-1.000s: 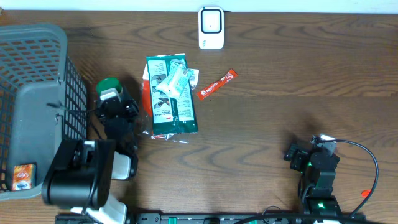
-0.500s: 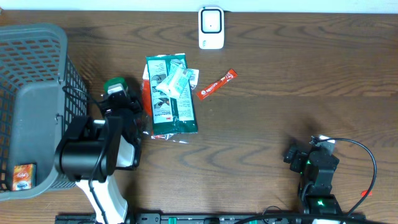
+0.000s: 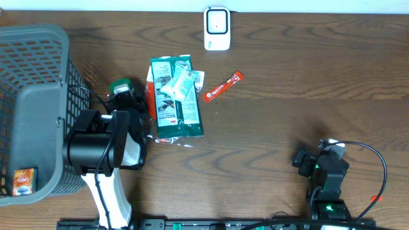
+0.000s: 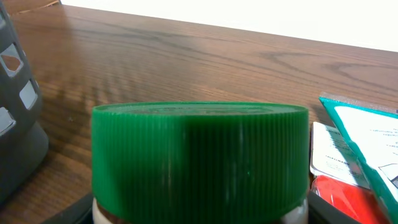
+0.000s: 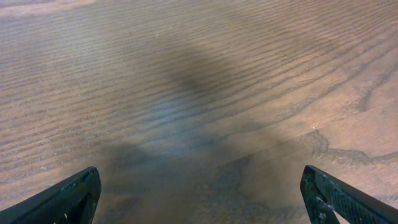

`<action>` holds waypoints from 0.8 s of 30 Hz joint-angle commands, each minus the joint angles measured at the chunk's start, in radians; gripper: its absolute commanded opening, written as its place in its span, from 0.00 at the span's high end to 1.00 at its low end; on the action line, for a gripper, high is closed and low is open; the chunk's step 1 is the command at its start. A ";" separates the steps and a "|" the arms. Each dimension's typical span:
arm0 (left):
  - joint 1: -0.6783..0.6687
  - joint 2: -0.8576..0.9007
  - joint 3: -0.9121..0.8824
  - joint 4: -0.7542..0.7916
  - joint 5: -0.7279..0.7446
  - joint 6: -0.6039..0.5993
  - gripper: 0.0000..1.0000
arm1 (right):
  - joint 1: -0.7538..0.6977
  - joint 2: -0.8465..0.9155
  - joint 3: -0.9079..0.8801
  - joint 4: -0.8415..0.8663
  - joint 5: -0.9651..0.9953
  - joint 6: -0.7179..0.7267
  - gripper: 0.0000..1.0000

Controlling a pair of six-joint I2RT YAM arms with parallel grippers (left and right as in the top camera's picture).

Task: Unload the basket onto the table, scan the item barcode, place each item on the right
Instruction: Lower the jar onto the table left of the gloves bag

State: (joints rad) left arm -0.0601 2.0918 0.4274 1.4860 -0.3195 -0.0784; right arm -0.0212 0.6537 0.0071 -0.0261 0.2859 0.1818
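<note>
Snugly, the left end effector [image 4: 200,210] clasps a round, ribbed, green-lidded jar [image 4: 199,155].

Of the jar [image 4: 199,162] we see mainly its green lid; the picture's edge cuts off most of the body. Packet [image 3: 177,96] print is unreadable.

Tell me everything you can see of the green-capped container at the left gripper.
The green-capped container has a round, ribbed, plastic-looking green lid over a pale body, mostly hidden. It sits between the left gripper's dark fingers, apparently gripped, beside the grey basket and left of the teal packet.
</note>
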 commanded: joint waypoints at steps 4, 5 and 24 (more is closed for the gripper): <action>0.004 0.020 0.007 -0.053 -0.006 -0.002 0.77 | 0.002 0.001 -0.002 0.008 0.021 -0.007 0.01; 0.004 0.020 0.007 -0.056 -0.006 -0.002 0.72 | 0.002 0.001 -0.002 0.008 0.025 -0.007 0.01; 0.004 0.020 0.007 -0.056 -0.006 -0.002 0.45 | 0.002 0.001 -0.002 0.007 0.032 -0.007 0.01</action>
State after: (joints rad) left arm -0.0597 2.0914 0.4412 1.4651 -0.3202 -0.0784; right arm -0.0212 0.6537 0.0071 -0.0242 0.2970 0.1814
